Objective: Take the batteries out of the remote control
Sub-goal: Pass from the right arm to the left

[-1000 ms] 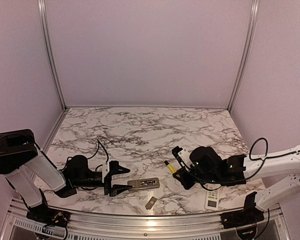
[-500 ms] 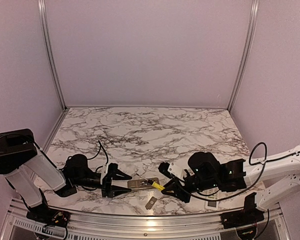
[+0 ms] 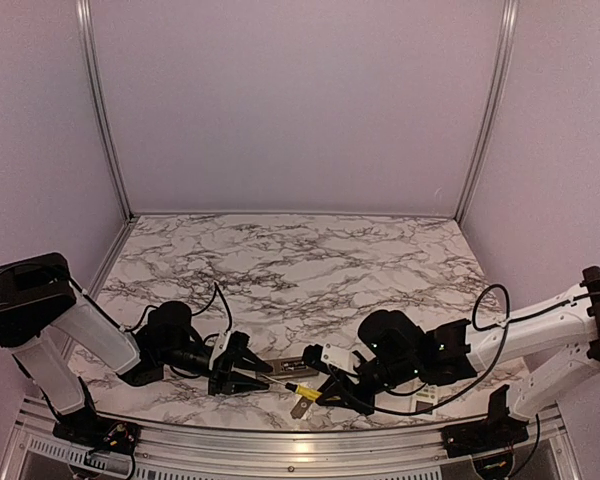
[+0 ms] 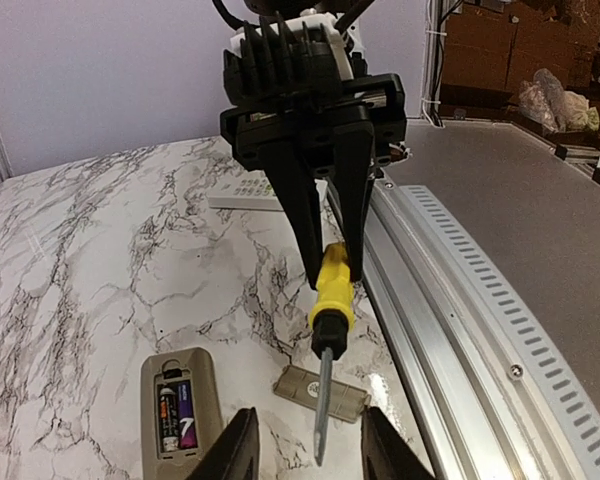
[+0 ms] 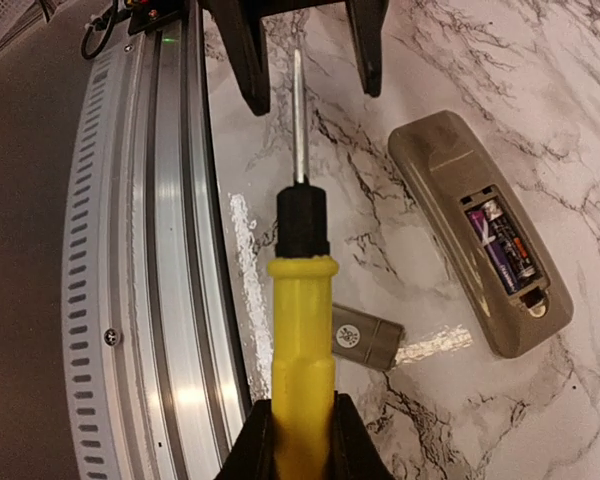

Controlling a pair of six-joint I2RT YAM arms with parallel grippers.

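Our right gripper [image 4: 332, 262] was clamped on the yellow handle of the screwdriver [image 5: 298, 300]. The shaft pointed straight between the fingers of our left gripper [image 5: 302, 55], which stood wide on either side of the tip and not closed on it. We judged this a handover, meant to free a claw for the batteries [image 5: 502, 250]. These sat in the open compartment of the grey remote control [image 5: 450, 170], just beside the shaft. The cover plate [image 5: 365, 338] lay flat between the remote control and the aluminium rail [image 5: 170, 250]. The screwdriver itself did not cover the batteries. A white remote [image 4: 245, 190] lay well apart.
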